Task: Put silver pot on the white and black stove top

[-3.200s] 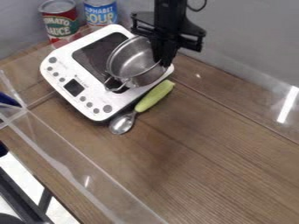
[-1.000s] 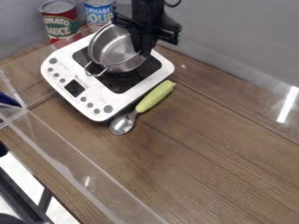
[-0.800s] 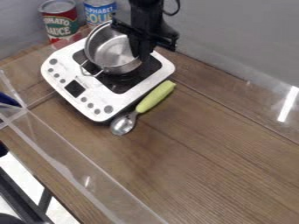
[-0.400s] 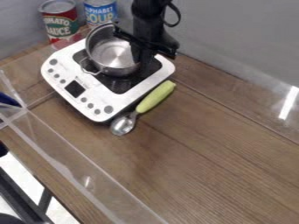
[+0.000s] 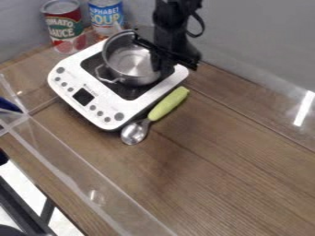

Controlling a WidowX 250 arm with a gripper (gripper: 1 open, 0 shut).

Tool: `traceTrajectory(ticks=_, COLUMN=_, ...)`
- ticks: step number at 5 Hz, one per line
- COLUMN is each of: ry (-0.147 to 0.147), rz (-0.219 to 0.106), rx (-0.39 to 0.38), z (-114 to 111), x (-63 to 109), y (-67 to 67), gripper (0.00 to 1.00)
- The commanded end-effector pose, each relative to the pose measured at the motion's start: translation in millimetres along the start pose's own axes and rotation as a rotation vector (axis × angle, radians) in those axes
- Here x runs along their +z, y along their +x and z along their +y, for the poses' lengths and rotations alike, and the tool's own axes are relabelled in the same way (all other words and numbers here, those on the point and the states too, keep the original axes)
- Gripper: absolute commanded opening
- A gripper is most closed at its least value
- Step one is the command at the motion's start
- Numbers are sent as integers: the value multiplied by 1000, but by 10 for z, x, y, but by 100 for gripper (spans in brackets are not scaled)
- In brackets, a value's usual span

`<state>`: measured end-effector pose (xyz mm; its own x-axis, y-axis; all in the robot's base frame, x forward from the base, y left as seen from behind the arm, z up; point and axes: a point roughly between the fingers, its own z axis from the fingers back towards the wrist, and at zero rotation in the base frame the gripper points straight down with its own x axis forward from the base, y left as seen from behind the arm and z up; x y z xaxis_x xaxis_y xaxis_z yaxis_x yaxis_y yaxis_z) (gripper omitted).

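Arm reaching steeply down from 12 o'clock; gripper [image 5: 164, 57] clamped on silver pot [image 5: 128, 64] rim at 3 o'clock. Pot over white and black stove top [image 5: 76, 89]. Spoon [image 5: 155, 114] at stove's 5 o'clock, cans [image 5: 59, 23] at 11.

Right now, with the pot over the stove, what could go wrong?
The tool grips the pot by its rim; if the pot is not flat on the stove yet, release may tip it. Pressing down hard could shove the stove against the spoon beside it.

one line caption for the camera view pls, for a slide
Claw gripping the silver pot by its right rim over the black centre of the white and black stove top.
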<state>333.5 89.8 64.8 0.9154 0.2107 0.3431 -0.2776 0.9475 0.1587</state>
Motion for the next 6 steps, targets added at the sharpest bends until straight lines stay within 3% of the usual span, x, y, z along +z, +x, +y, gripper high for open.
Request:
traceTrajectory(ticks=1, ry=17, rz=-25, rx=59, z=100, x=-53, y=110, gripper=0)
traceTrajectory(ticks=2, ry=41, rz=-31, rx=100, z=282, x=-148, y=177, gripper=0)
traceTrajectory(ticks=5, ry=-36, rz=-126, rx=-127, z=-40, x=168, y=125, gripper=0)
traceTrajectory(ticks=6, ry=-46, rz=-149, rx=-195, z=24, x=110, y=152, gripper=0)
